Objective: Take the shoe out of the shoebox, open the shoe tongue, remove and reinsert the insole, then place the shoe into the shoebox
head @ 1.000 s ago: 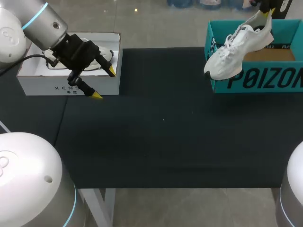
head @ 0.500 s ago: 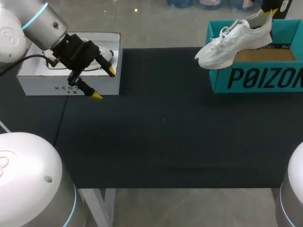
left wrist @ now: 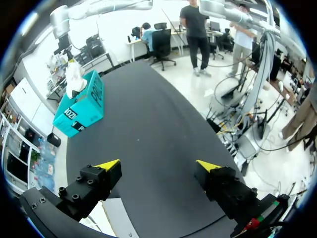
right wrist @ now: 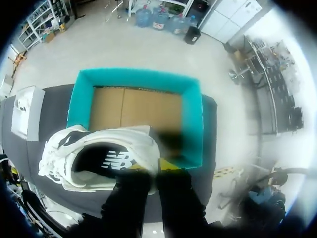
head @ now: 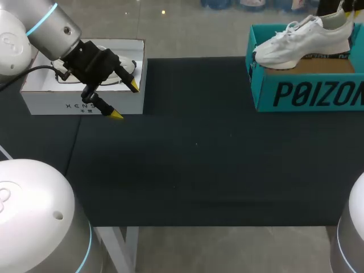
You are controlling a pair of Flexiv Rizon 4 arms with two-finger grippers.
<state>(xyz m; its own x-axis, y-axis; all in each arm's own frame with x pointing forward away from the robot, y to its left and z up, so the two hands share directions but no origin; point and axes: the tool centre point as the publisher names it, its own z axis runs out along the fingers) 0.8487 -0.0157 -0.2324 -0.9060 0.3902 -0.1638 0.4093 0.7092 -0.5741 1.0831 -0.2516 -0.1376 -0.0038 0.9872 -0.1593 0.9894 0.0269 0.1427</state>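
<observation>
Over on the left, the left arm [head: 48, 25] comes in above an open white box [head: 57, 99] that sits at the far left of the black table [head: 193, 165]. Its left claw [head: 125, 100] hangs just over the box's right near corner. The two yellow tips are spread wide, with nothing between them. From that arm's wrist, the left claw [left wrist: 158, 166] looks out across bare black cloth towards the teal shoebox [left wrist: 81, 106] far off at the other end, where the white shoe [left wrist: 75, 79] shows above it.

The middle of the table is plain dark surface.

On the right, at the far edge, the shoebox [head: 307, 94] stands open, its brown cardboard floor in view. The shoe [head: 301, 42] is up in the air over it, lying roughly level, with its toe to the left over the box's left wall and its heel to the right. The right claw [right wrist: 157, 171] grips the shoe [right wrist: 99, 161] at the heel collar, its fingers pinched narrow on the rim. From there you look down into the shoe's dark opening, with the shoebox [right wrist: 79, 99] below.
</observation>
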